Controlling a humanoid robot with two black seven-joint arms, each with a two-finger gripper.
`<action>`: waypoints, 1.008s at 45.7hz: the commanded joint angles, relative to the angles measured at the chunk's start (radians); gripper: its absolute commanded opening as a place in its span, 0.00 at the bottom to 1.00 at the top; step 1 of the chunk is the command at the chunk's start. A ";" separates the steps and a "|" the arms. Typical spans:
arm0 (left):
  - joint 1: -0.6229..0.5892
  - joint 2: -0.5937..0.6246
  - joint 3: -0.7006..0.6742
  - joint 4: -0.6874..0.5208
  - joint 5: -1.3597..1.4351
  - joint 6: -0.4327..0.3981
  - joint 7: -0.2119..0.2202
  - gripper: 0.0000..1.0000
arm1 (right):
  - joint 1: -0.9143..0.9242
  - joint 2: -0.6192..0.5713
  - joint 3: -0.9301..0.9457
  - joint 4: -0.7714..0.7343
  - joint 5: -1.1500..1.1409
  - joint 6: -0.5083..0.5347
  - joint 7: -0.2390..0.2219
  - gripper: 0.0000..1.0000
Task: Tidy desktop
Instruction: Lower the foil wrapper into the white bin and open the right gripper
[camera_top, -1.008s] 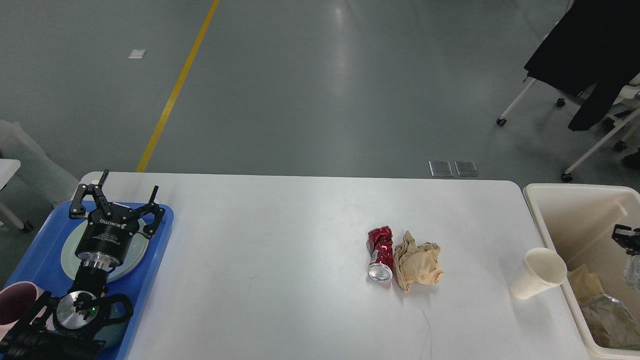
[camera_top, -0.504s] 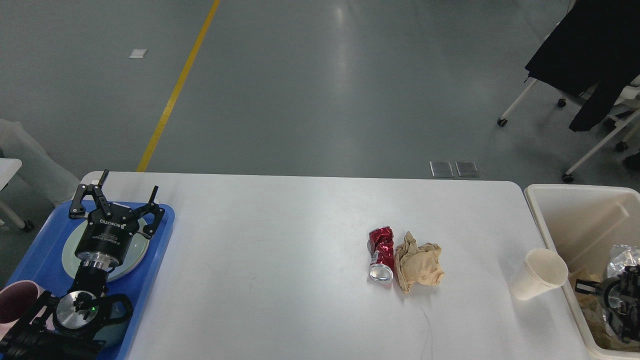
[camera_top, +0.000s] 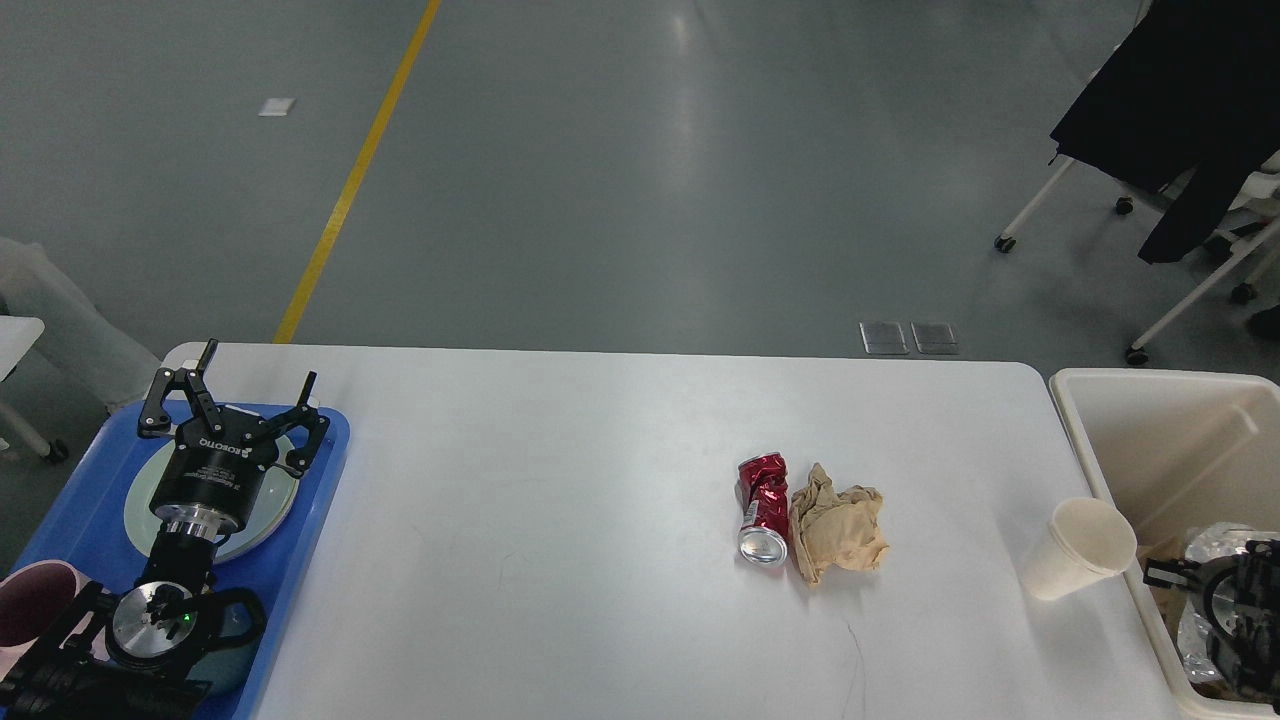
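With its left hand (camera_top: 232, 400) hanging wide and right hand's (camera_top: 1235, 610) state untellable, the robot is facing the worktop (camera_top: 560, 540), whose light, crushed can (camera_top: 762, 508) at 3 o'clock suits a mid-body grip.

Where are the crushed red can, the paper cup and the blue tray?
Can (camera_top: 762, 510), head view: middle of its dented red side.
Paper cup (camera_top: 1075, 553), head view: its white wall, below the rim.
Blue tray (camera_top: 312, 490), head view: bare right rim.

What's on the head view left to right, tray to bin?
Blue tray with left gripper over it → crushed red can → crumpled brown paper → paper cup → cream bin.
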 joint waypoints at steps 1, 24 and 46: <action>0.000 0.000 0.000 0.000 0.000 0.000 0.000 0.96 | -0.005 0.000 -0.001 -0.001 0.000 -0.008 0.000 1.00; 0.000 0.000 0.000 0.000 0.000 0.000 0.001 0.96 | 0.186 -0.126 -0.015 0.101 -0.015 0.188 -0.011 1.00; 0.000 0.000 0.000 0.000 0.000 0.000 0.001 0.96 | 1.087 -0.200 -0.343 0.870 -0.190 0.538 -0.033 1.00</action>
